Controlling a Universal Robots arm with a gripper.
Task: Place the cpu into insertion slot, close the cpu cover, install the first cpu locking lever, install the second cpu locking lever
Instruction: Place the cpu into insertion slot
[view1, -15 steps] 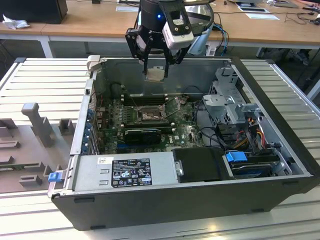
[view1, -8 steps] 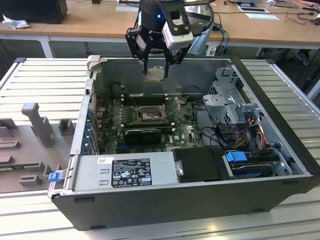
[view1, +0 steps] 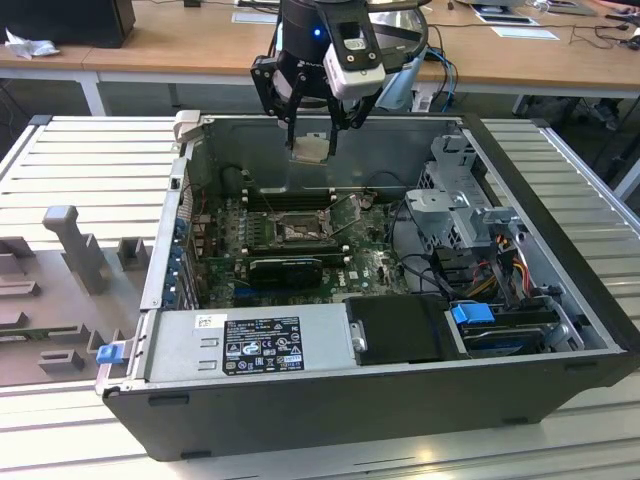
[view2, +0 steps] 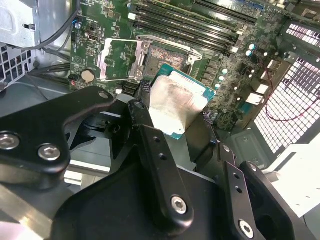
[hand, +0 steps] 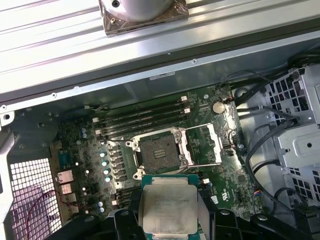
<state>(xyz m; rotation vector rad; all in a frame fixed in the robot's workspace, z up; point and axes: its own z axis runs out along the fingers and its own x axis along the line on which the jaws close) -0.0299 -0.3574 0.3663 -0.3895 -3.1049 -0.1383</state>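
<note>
Fingers (view2: 149, 142) clamped on two opposite edges of the cpu (view2: 175, 102), silvery face toward both wrist cameras, green rim showing around it. The chip sits square between the pads; I see no tilt. In the exterior view the gripper (view1: 312, 140) hangs over the far wall of the computer case (view1: 300, 395), cpu raised above the motherboard (view1: 378, 265) and touching nothing else. The insertion slot (hand: 159, 152) lies mid-board, just beside the memory slots (hand: 140, 117) on the side away from the case's far wall, its dark centre bare. The cpu cover (hand: 202, 145) is swung open and lies off one side of the slot, so the drop looks unobstructed. In the first wrist view the chip's edges run close to parallel with the slot frame, and the chip is offset from it, not over it. Judged step: carrying the cpu to the slot, placing not yet done. To do it well, I judge, keep the chip flat, bring it square over the frame before any descent, and go straight down with no sideways slide, since the contact field would likely bend under dragging. Corner orientation marks are too small to read here, so rotation cannot be confirmed. The finger tips must clear the slot's frame and the raised cover hinge. The black finned card (view1: 285, 268) lies nearer the case's near wall, out of the way.
</note>
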